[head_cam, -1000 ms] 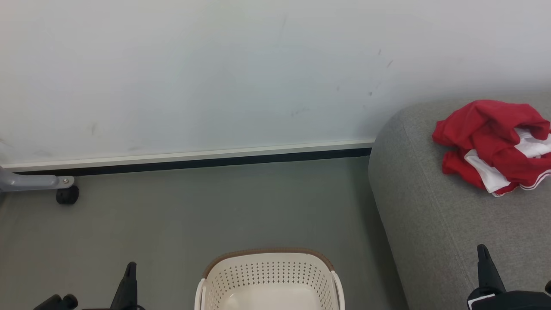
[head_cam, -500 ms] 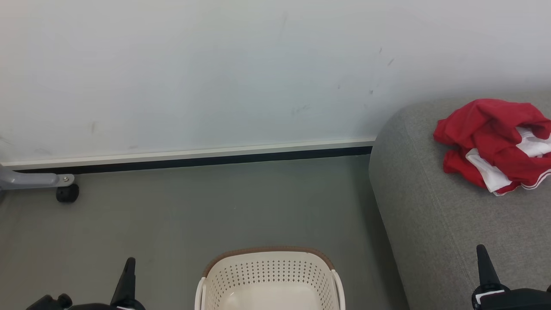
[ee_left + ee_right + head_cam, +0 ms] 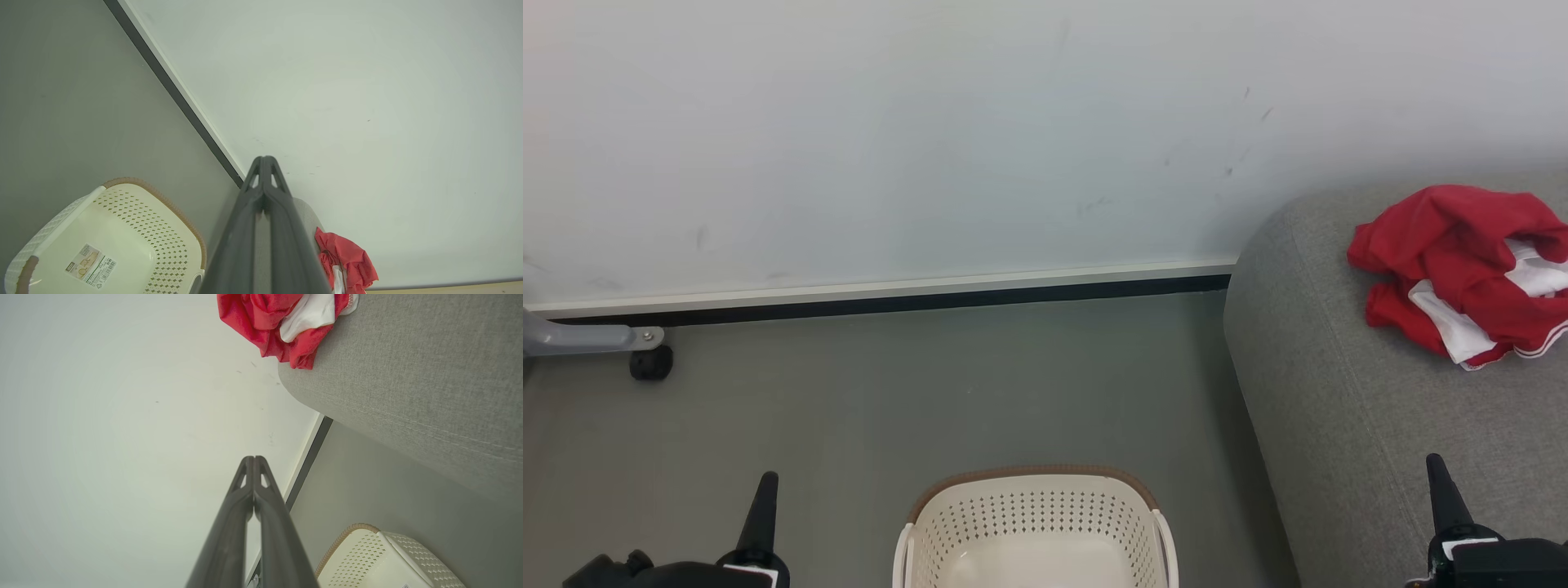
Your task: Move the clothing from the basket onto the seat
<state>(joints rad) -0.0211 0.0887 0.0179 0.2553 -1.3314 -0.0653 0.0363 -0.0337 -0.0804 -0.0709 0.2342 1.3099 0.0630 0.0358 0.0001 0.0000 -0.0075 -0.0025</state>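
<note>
The left gripper [image 3: 265,161] and the right gripper [image 3: 254,459] are both clenched on nothing, each with its fingertips pressed together in the air. The clothing [image 3: 1462,261], a crumpled red and white heap, lies on the seat [image 3: 1339,408] well ahead of the right gripper's tips. The basket [image 3: 1033,472] stands on the floor [image 3: 931,392] between the two grippers, its bare bottom showing

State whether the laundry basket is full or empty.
Empty: the basket shows a bare bottom with a label; the clothing lies on the seat.
</note>
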